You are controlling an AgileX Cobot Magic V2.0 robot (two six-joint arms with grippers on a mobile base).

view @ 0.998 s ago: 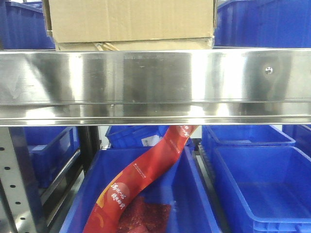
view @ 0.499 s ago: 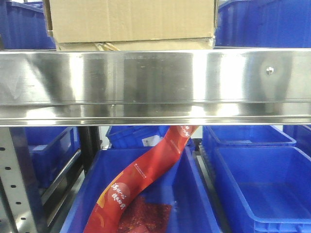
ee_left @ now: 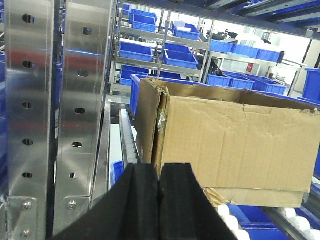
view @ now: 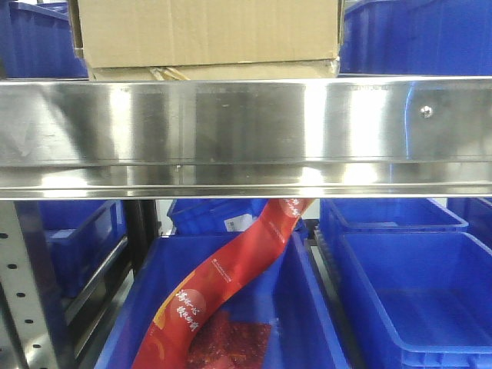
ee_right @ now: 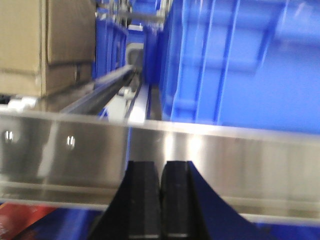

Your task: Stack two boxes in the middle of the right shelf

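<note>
We see a cardboard box [ee_left: 225, 145] on the shelf [view: 246, 134]. Both the left end effector [ee_left: 160, 200] and right end effector [ee_right: 161, 202] are fully closed (holding nothing).

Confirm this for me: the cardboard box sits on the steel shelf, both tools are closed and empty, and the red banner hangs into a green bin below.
Not quite. The bin is blue, not green; the front view shows it. The rest holds: the cardboard box sits on the steel shelf, the red banner hangs into the bin, and the left tool and right tool are closed and empty.
</note>
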